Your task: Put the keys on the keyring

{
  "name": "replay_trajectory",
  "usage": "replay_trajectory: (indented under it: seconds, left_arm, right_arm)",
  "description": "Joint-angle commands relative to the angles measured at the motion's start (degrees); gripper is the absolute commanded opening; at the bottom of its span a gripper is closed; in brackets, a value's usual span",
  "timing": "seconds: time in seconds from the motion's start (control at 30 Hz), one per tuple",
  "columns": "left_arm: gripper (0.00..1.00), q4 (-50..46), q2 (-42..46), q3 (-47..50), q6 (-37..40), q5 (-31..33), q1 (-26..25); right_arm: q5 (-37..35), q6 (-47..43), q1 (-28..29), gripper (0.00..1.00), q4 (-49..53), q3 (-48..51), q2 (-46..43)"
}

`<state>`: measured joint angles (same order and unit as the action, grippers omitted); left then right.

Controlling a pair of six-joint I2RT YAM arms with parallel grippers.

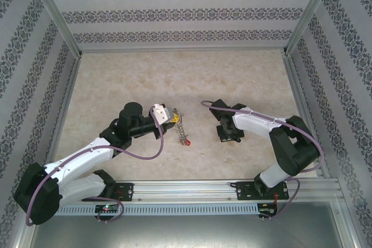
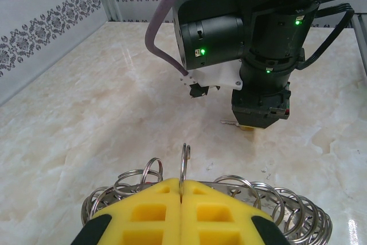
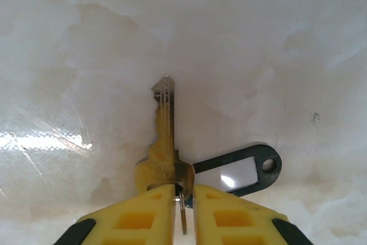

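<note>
Marble tabletop [image 1: 174, 74], left pincer [image 2: 181, 190] clamped on keyring [image 2: 298, 210], right pincer [image 3: 183, 199] closing on key [image 3: 163, 124]

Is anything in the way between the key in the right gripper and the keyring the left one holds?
Nothing visible: only bare table lies between the right gripper, closing on the key, and the left gripper gripping the keyring.

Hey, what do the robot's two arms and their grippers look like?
The left arm and right arm share white links, black joints and a purple cable each. The left gripper and right gripper have yellow fingers with square recesses and black edges. Green lights glow on the right wrist.
</note>
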<state>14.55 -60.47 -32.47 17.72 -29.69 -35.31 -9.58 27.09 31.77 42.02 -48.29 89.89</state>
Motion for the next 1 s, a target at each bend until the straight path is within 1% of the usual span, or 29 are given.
replay_trajectory:
  seconds: [0.0,0.27,0.33,0.47,0.67,0.77,0.87,0.9,0.97]
  left_arm:
    - [0.00,1.20,1.32,-1.36,-0.24,-0.06,-0.77]
    - [0.00,0.12,1.92,-1.96,-0.15,-0.04,-0.75]
    - [0.00,-0.48,2.10,-2.21,0.29,0.11,-0.73]
    - [0.00,-0.66,2.02,-2.38,0.39,-0.02,-0.75]
    - [0.00,-0.81,2.39,-2.41,0.02,0.02,-0.73]
    - [0.00,-0.87,2.72,-2.08,-0.11,0.12,-0.73]
    - [0.00,-0.83,2.49,-2.06,-0.44,-0.46,-0.73]
    - [0.00,-0.74,2.33,-1.99,-0.64,-0.75,-0.73]
    - [0.00,0.13,1.73,-1.89,-1.17,-1.79,-0.76]
  right_arm:
    - [0.46,0.86,0.30,0.16,1.82,-1.00,0.47]
    - [0.25,1.17,0.31,0.16,2.73,-1.03,-0.96]
    - [0.31,1.08,0.22,0.11,2.68,-0.85,-1.34]
    - [0.33,0.82,-0.05,0.11,2.38,-1.01,-0.96]
    - [0.97,0.66,-0.04,0.00,2.21,-1.32,-2.40]
    - [3.88,-0.63,-0.12,0.00,0.60,-1.04,-6.59]
    - [8.75,-2.64,-0.40,0.00,-3.36,0.81,-13.51]
    - [10.52,-3.53,-0.50,0.00,-5.19,1.76,-16.00]
    - [16.43,-6.36,-0.71,0.00,-10.44,4.68,-22.68]
